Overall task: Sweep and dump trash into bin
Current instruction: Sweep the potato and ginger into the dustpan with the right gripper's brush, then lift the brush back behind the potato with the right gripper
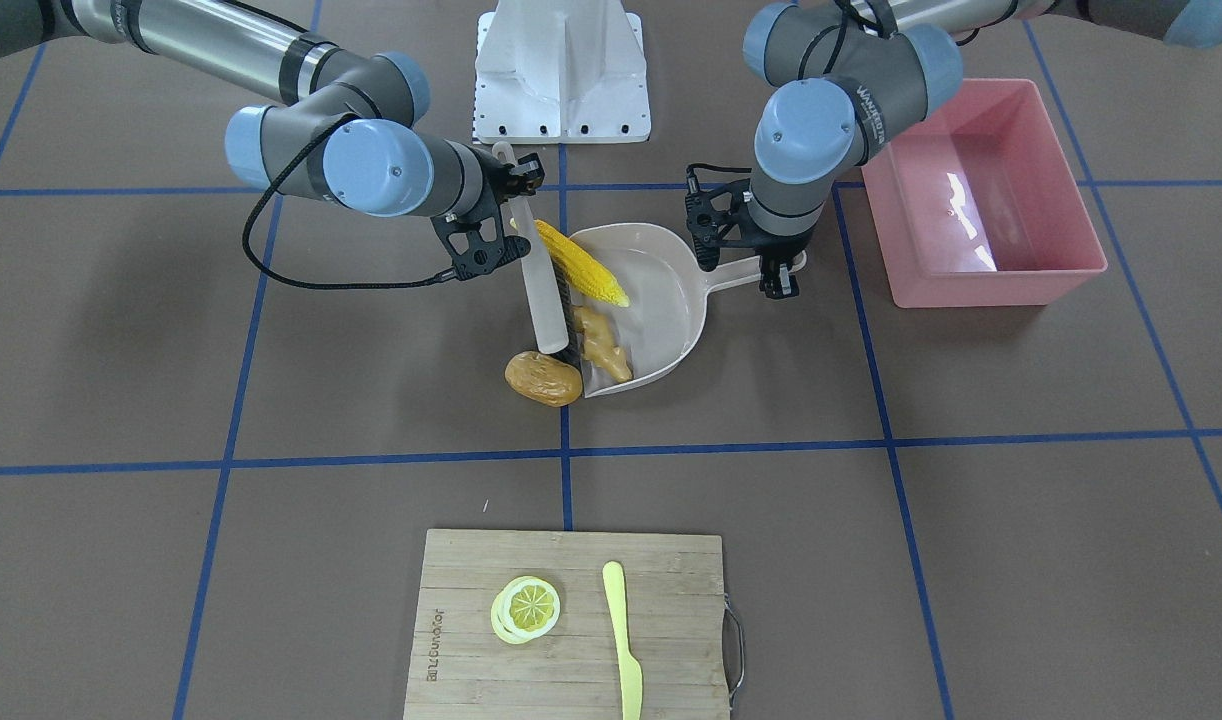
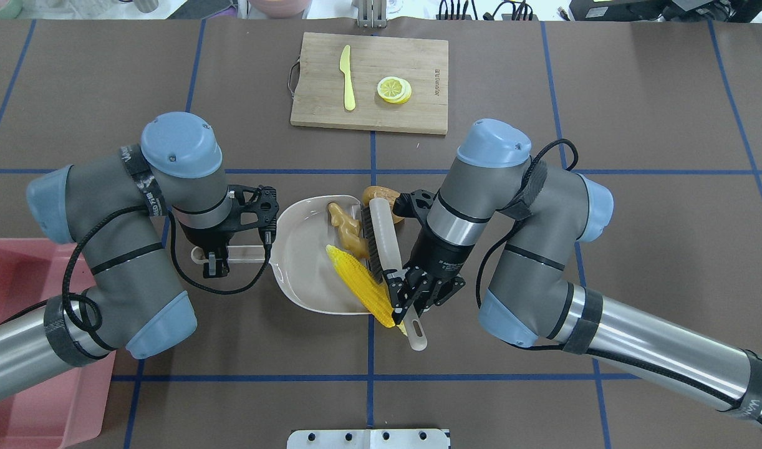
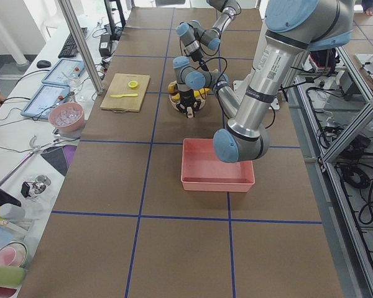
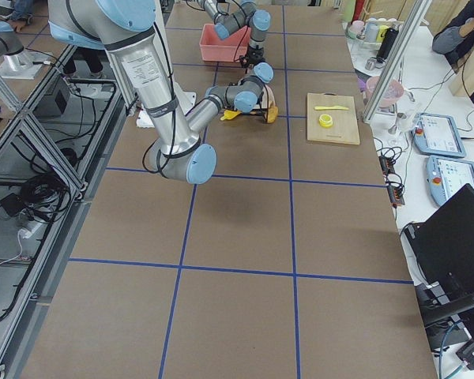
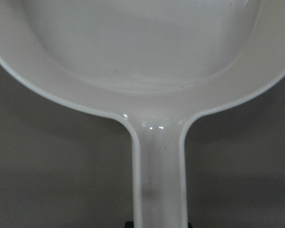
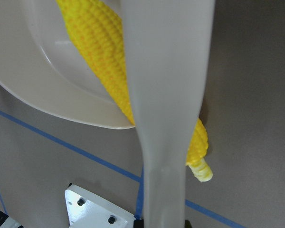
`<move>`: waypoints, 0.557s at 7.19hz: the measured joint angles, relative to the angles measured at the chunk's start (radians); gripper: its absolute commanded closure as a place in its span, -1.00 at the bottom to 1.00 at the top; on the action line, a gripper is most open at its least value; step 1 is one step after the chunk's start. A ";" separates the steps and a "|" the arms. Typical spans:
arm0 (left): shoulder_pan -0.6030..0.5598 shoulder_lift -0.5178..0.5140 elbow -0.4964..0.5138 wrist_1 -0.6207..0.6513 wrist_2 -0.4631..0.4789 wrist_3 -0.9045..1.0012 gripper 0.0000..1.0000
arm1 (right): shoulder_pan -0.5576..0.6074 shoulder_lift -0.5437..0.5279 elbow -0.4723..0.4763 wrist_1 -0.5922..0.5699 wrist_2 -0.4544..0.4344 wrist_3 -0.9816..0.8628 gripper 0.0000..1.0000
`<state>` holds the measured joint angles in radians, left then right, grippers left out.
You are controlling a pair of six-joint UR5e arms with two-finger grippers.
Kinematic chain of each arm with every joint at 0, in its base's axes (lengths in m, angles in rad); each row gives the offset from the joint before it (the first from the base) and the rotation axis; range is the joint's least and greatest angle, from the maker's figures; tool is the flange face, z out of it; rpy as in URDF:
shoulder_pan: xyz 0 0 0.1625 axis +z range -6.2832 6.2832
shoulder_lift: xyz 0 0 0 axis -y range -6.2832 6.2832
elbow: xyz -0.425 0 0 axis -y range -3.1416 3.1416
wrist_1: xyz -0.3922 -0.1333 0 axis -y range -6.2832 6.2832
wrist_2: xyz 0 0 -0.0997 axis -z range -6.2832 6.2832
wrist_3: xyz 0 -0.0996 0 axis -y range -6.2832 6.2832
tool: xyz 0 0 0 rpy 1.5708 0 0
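Corn [image 1: 581, 263] straddles the rim of your dustpan [image 1: 661, 290], potato [image 1: 543, 378] sits outside; left gripper [image 1: 779, 275] clamping the handle [image 1: 736, 272], right gripper [image 2: 403, 299] clenching the brush [image 1: 539, 290], lift now and you risk losing both.

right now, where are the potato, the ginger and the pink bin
potato [image 1: 543, 379]: exterior front-facing view, middle of its brown body
ginger [image 1: 603, 347]: exterior front-facing view, middle of the knobbly root
pink bin [image 1: 981, 288]: exterior front-facing view, outer wall nearest the camera
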<state>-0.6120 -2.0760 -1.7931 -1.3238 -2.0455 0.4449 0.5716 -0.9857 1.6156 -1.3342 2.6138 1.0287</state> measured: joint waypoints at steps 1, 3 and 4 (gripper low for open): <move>0.000 0.000 0.000 0.004 0.000 0.003 1.00 | 0.033 -0.023 0.029 -0.003 0.021 0.004 1.00; -0.002 0.001 -0.001 0.011 0.000 0.024 1.00 | 0.132 -0.074 0.058 -0.004 0.094 0.002 1.00; -0.004 0.001 -0.001 0.013 -0.001 0.030 1.00 | 0.171 -0.092 0.062 -0.004 0.114 -0.003 1.00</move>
<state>-0.6157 -2.0751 -1.7944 -1.3112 -2.0461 0.4751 0.7425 -1.0778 1.6781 -1.3379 2.7281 1.0255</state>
